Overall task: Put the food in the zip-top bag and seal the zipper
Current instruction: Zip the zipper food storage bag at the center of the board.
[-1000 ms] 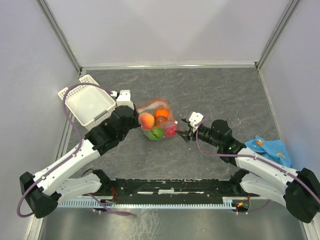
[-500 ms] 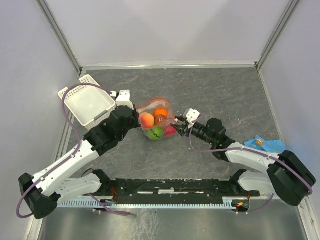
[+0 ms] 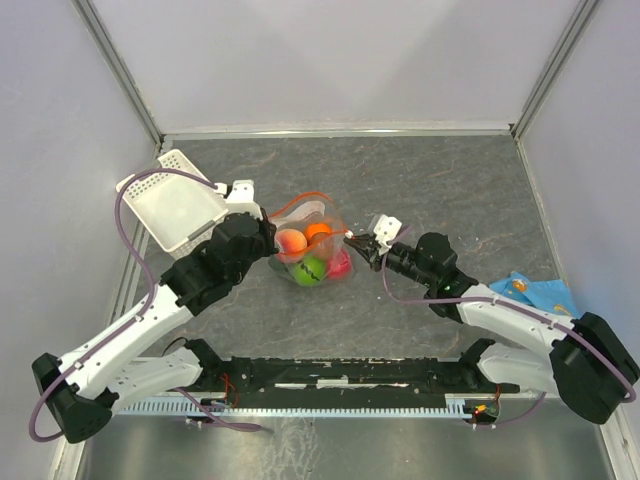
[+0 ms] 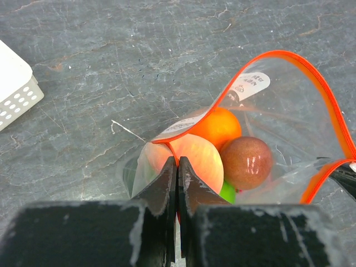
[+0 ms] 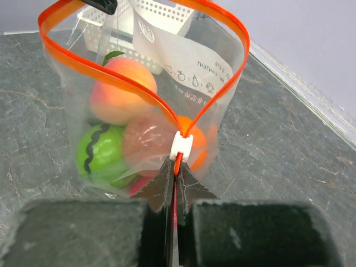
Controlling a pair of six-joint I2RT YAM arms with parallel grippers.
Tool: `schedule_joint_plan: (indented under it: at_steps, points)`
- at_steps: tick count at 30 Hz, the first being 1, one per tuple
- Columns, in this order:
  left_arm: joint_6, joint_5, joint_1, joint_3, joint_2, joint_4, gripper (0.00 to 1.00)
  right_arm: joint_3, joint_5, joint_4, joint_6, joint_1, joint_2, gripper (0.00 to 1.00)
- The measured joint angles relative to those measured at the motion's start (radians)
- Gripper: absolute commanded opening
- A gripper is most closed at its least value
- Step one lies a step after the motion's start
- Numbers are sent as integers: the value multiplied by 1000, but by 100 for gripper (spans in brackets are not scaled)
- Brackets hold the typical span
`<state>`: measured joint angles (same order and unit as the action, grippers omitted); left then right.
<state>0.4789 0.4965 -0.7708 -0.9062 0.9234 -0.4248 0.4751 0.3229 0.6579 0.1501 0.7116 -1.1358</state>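
Right now I see the zip-top bag (image 3: 312, 250) standing upright on the table (image 3: 440, 180), just to the right of the white basket (image 3: 175, 205) and not touching it. Its mouth gapes in a wide loop, so the zipper (image 4: 283, 53) is unsealed along nearly its whole length. The food (image 5: 119, 89) sits inside: a peach on top, a lime-green piece with a dark wavy stripe (image 5: 103, 156) below it, an orange one (image 4: 219, 127) and a brown one (image 4: 246, 162) beside them (something pink-red shows at the bottom, but I can't make it out). A white printed label (image 5: 189, 69) is on the bag's wall.

The left end effector (image 4: 178, 167) is clenched on the bag's rim on the side facing the basket, right over the peach. The right end effector (image 5: 175, 167) is clenched on the zipper at the end farthest from the basket, just under the white slider (image 5: 181, 146).

A blue cloth (image 3: 540, 295) lies across the table from the basket, at the right edge.
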Motion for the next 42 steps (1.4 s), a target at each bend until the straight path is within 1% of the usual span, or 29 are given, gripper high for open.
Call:
schedule_joint_plan:
  at_steps: [2,3,5,11,15,19,23,28,33,35,42]
  points:
    - [0,0,0,0,-5,0,4,17,10,-41,9,0,19,2]
    - [0,0,0,0,-5,-1,6,24,14,-60,13,0,27,2]
    - [0,0,0,0,-6,-2,17,43,19,-112,25,0,45,2]
    - [-6,8,0,-6,-27,-23,57,113,36,-291,81,-1,89,2]
    - [-33,-11,0,-17,-65,-9,69,128,35,-357,111,-3,111,2]
    - [-102,-114,0,-19,-82,67,75,128,32,-395,128,-7,128,2]
    - [-192,-255,0,-23,-42,165,78,128,32,-422,131,-7,145,2]
    - [-372,-512,0,-27,64,283,82,129,32,-466,126,-7,171,2]
    - [-533,-695,1,-42,135,318,82,129,33,-510,125,-8,197,2]
    - [-605,-792,1,-66,167,314,83,129,34,-529,125,-8,206,2]
    - [-844,-1064,1,-181,260,229,81,129,54,-568,128,-8,265,2]
